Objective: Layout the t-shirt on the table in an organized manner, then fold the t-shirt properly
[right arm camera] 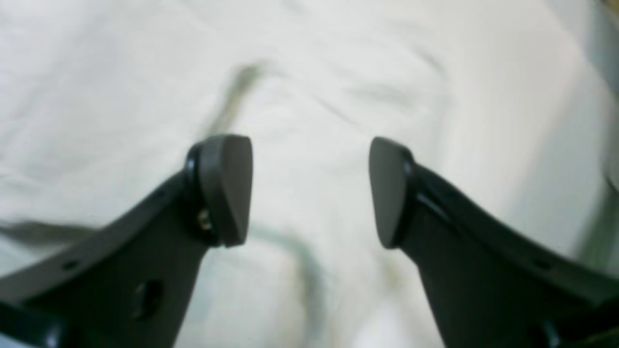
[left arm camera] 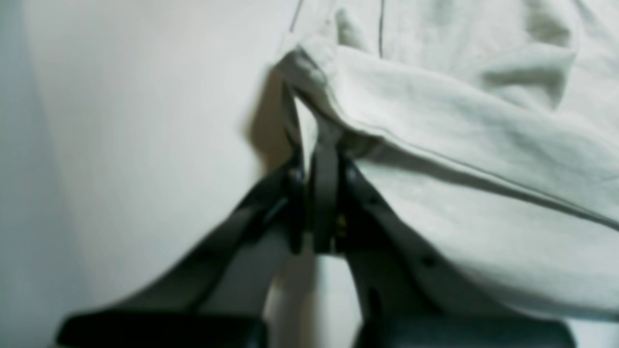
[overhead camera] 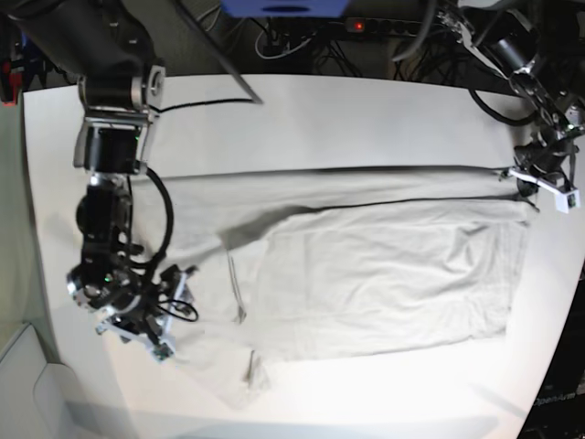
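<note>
The light grey-beige t-shirt [overhead camera: 366, 265] lies spread across the white table [overhead camera: 347, 119], with one layer folded over the middle and a sleeve trailing toward the front left. At the shirt's right end my left gripper [overhead camera: 527, 183] is shut on a bunched edge of the t-shirt [left arm camera: 459, 121], and in the left wrist view this left gripper [left arm camera: 314, 145] pinches the cloth beside bare table [left arm camera: 145, 121]. My right gripper [overhead camera: 155, 337] hovers at the shirt's left end. Close up, the right gripper [right arm camera: 309, 188] stands open over the wrinkled t-shirt [right arm camera: 309, 96] with nothing between its fingers.
Cables and a power strip [overhead camera: 384, 27] run behind the table's far edge, next to a blue object [overhead camera: 283, 7]. A pale bin [overhead camera: 27, 384] sits off the table's front left corner. The table's right edge passes close to the left arm.
</note>
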